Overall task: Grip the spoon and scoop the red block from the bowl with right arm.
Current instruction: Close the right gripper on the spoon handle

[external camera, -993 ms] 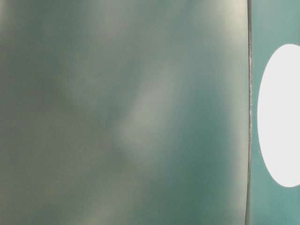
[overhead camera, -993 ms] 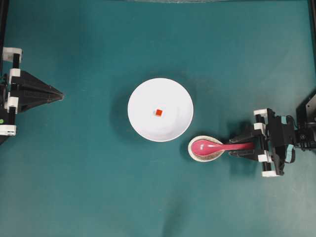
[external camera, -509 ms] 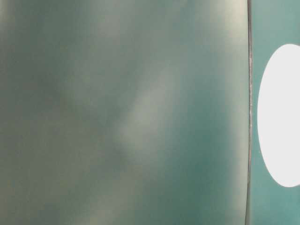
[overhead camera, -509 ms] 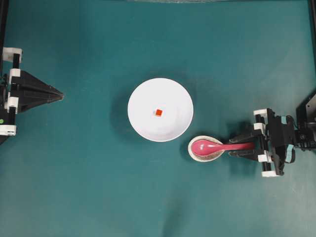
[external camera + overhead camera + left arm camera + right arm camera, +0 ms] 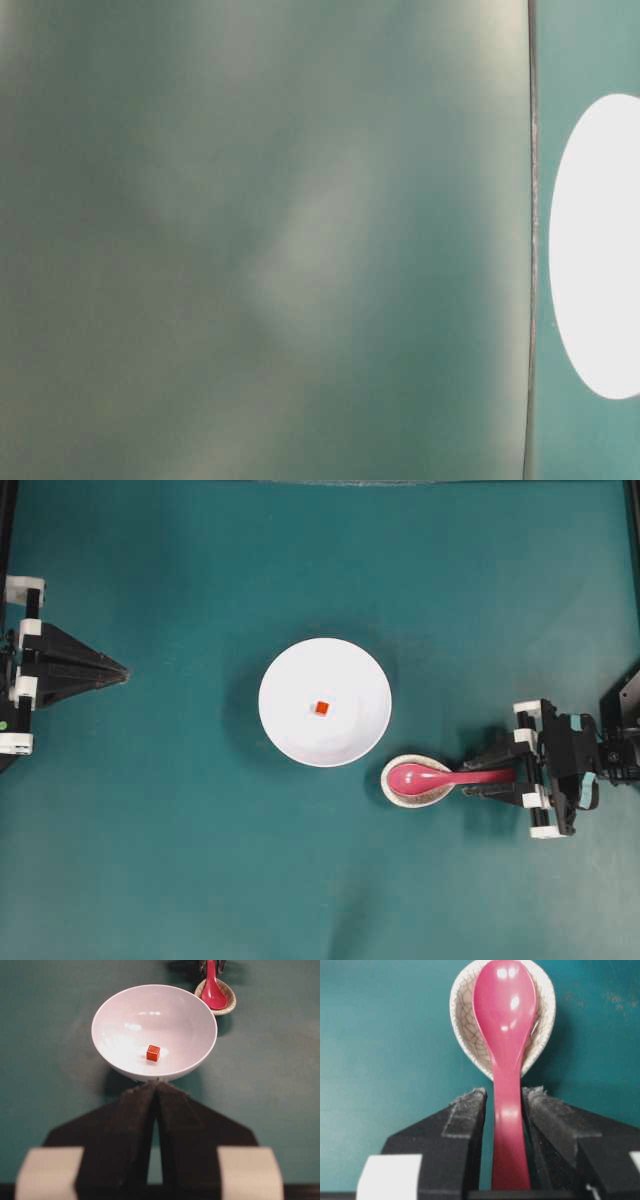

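The white bowl point(image 5: 298, 670) sits mid-table with the tiny red block point(image 5: 321, 708) lying inside it, also seen in the left wrist view as the red block point(image 5: 153, 1053). The magenta spoon point(image 5: 430, 776) rests with its bowl end in a speckled spoon rest point(image 5: 415, 799), its handle pointing right. My right gripper point(image 5: 492, 776) straddles that handle: in the right wrist view the spoon point(image 5: 505, 1035) runs between the fingers of the right gripper point(image 5: 505, 1092), with a teal gap on the left side, so it is open. My left gripper point(image 5: 125, 670) is shut and empty at the left edge.
The speckled spoon rest point(image 5: 462, 1025) almost touches the bowl's lower right rim. Green tabletop surrounds everything. The table-level view is blurred green, with only a white oval point(image 5: 600, 245) at its right edge.
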Tool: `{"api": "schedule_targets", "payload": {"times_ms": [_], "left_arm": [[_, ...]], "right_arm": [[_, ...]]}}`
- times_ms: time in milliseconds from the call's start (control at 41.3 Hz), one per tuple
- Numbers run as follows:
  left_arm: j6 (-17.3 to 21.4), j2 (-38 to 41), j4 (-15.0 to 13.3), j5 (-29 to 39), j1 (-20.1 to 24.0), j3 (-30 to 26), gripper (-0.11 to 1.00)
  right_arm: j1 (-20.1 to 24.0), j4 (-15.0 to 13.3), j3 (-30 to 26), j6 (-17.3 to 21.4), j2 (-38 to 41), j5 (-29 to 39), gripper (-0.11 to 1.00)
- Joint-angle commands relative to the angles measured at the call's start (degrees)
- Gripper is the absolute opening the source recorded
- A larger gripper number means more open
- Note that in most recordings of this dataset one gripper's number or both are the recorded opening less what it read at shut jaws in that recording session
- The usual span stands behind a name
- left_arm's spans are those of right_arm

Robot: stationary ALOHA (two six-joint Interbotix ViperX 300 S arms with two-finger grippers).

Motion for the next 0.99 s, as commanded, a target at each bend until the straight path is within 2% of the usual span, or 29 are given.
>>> {"api": "schedule_targets", "payload": {"times_ms": [0, 606, 969], "left_arm": [[0.09, 0.44, 0.0, -0.26, 0.09, -0.53, 0.0], [0.09, 0.44, 0.09, -0.26, 0.09, -0.35, 0.0], [0.09, 0.44, 0.09, -0.35, 0.09, -0.26, 0.0]], "right_arm": [[-0.09, 0.09, -0.44, 0.0, -1.23, -1.05, 0.4], [-0.35, 0.18, -0.53, -0.09, -1.32, -0.7, 0.39], [-0.44, 0.18, -0.53, -2.55, -1.32, -0.62, 0.39]]}}
